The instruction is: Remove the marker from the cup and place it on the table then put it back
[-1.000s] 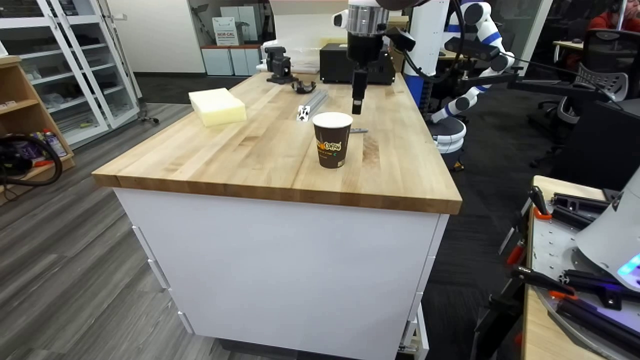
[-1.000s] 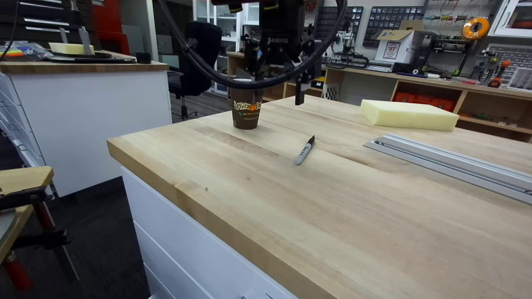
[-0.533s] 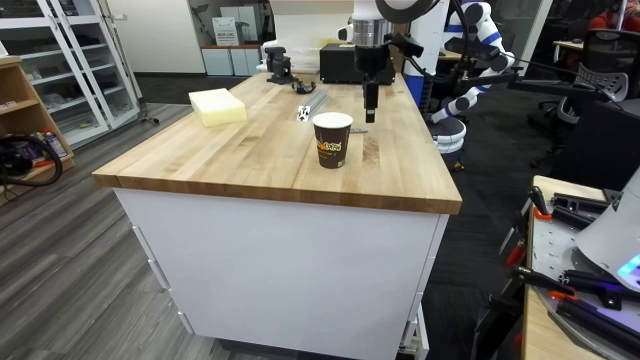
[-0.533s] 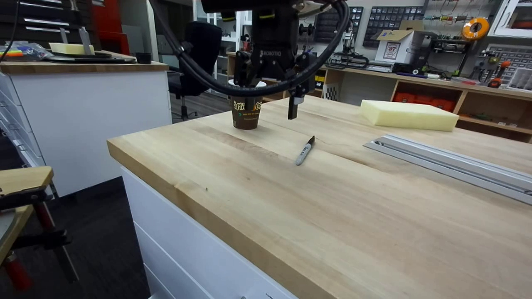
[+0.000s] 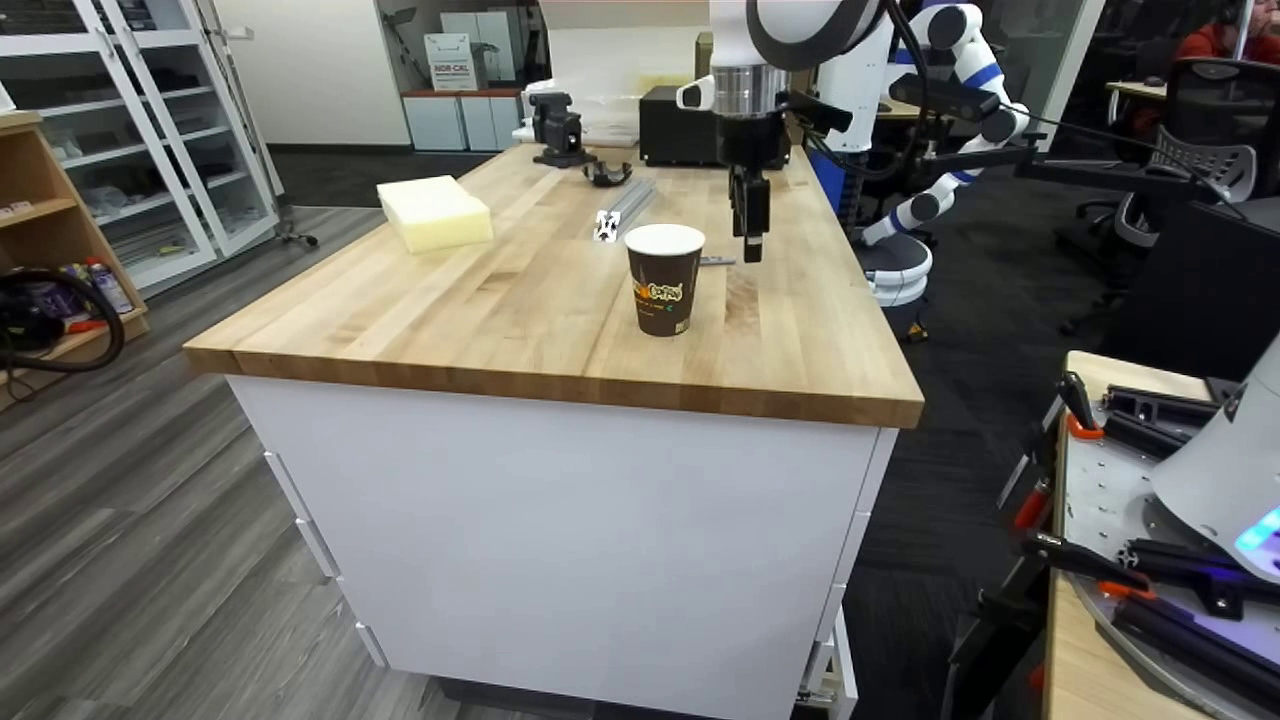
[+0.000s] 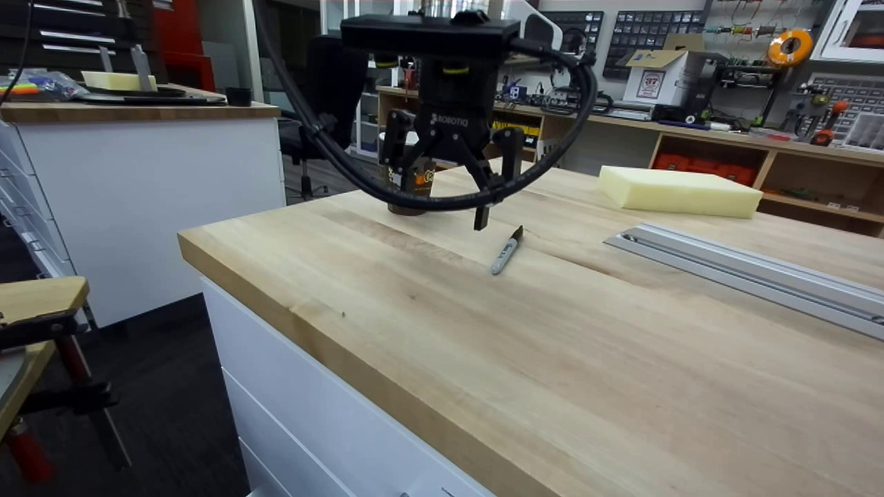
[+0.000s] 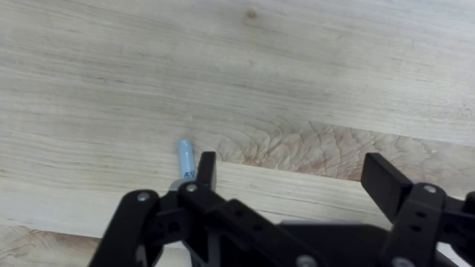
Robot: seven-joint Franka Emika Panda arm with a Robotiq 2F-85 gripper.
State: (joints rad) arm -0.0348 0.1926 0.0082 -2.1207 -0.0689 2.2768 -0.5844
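The marker, grey with a dark tip, lies on the wooden table (image 6: 414,310) in an exterior view (image 6: 507,252). In an exterior view only its end shows behind the cup (image 5: 718,261). In the wrist view the marker's pale end (image 7: 186,157) shows just left of the left finger, which hides the rest. The brown cup (image 5: 664,290) with a white rim stands upright; my arm partly covers the cup in an exterior view (image 6: 423,181). My gripper (image 7: 289,155) is open and empty, low above the table beside the marker; it shows in both exterior views (image 5: 752,250) (image 6: 444,205).
A pale yellow block (image 5: 435,215) and an aluminium rail (image 6: 746,273) lie on the table. A black vise (image 5: 558,130) and a black box (image 5: 660,125) stand at the far end. A cable loop hangs round the gripper.
My gripper has come down toward the table and its wrist has turned. It has shifted right in one exterior view. The marker and the cup have not moved.
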